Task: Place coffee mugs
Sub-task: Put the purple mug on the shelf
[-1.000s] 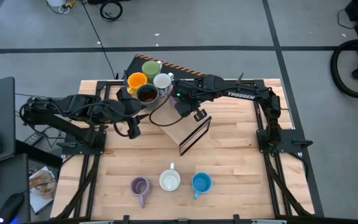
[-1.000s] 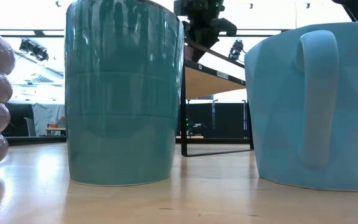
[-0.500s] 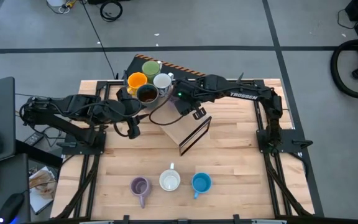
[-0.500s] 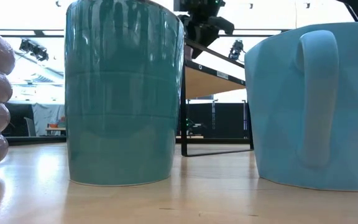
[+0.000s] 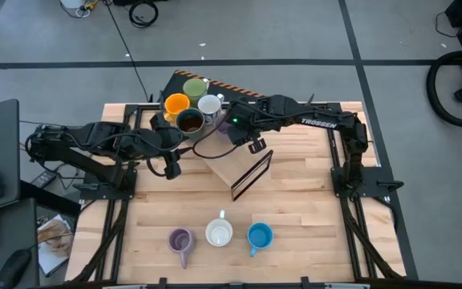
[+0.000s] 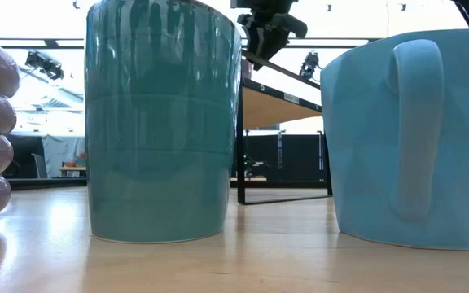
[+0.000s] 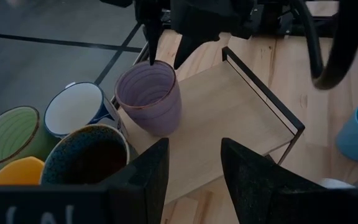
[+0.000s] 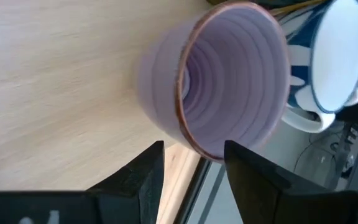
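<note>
We see the right gripper (image 7: pixel 164 46) with fingers slightly apart astride the rim of the lavender mug (image 7: pixel 150 96) standing on the wooden shelf (image 7: pixel 229 118) — not clamped. The left gripper (image 5: pixel 172 164) waits open beside the shelf; the mug's handle is hidden.

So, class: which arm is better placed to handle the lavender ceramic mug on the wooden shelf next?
Right. Its gripper hangs directly over the lavender ceramic mug, jaws open; the left gripper sits farther back.
</note>
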